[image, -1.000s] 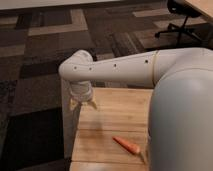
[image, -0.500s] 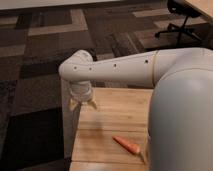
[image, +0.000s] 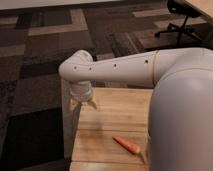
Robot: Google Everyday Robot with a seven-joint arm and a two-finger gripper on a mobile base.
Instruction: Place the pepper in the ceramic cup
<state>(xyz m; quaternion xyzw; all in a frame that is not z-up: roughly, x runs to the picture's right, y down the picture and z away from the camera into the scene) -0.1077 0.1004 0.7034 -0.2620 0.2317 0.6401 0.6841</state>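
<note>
pincer (image: 83, 104): fingers spread, holding nothing, at worktop (image: 117, 107) edge | pepper (image: 126, 145): flat on worktop, well apart from pincer

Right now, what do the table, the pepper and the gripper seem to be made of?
Table: pale wood, matte, with plank seams and grain.
Pepper: smooth orange-red skin; real or plastic, cannot tell.
Gripper, hanging at the table's far left corner: probably a white plastic shell, with tan tips.
</note>
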